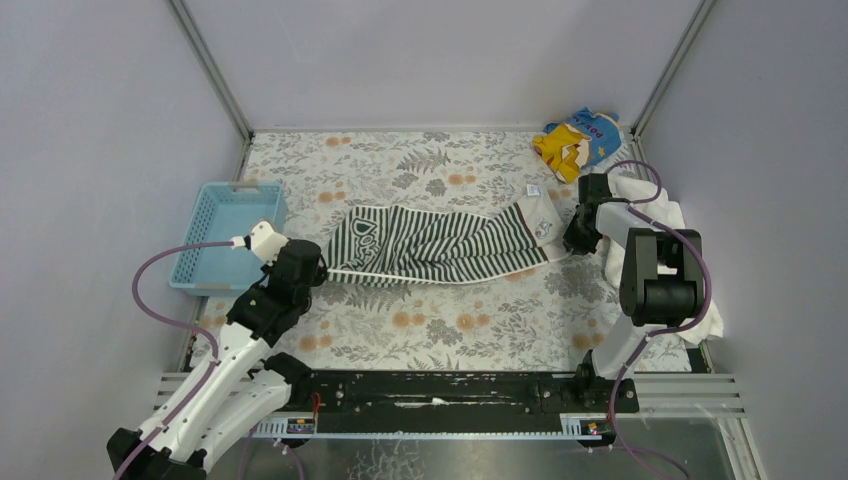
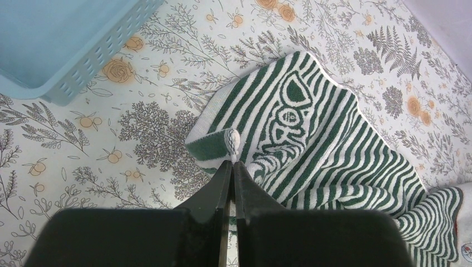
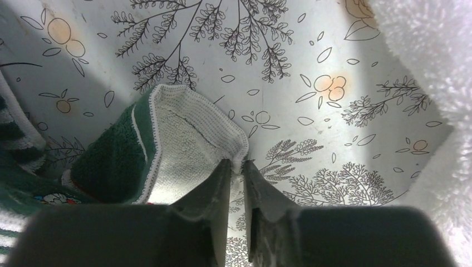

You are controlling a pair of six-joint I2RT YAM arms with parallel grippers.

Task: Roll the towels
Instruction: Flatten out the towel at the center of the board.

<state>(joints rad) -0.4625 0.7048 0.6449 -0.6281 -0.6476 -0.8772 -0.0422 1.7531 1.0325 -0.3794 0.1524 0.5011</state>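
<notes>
The striped towel [image 1: 430,245] lies stretched across the flowered table between my two grippers. My left gripper [image 1: 318,268] is shut on its left corner; in the left wrist view the pinched corner sits right at the tips of the gripper [image 2: 233,162], and the towel [image 2: 334,150] spreads away to the right. My right gripper [image 1: 572,240] is at the towel's right end, where the white hem [image 3: 183,139] is caught between its nearly closed tips [image 3: 238,164]. The white terry towel [image 1: 655,215] lies bunched behind the right arm and fills the right edge of the right wrist view [image 3: 439,55].
A light blue basket [image 1: 225,235] stands at the left edge of the table, close to the left arm [image 2: 55,50]. A yellow-and-blue printed cloth [image 1: 578,140] lies crumpled in the back right corner. Grey walls enclose the table on three sides.
</notes>
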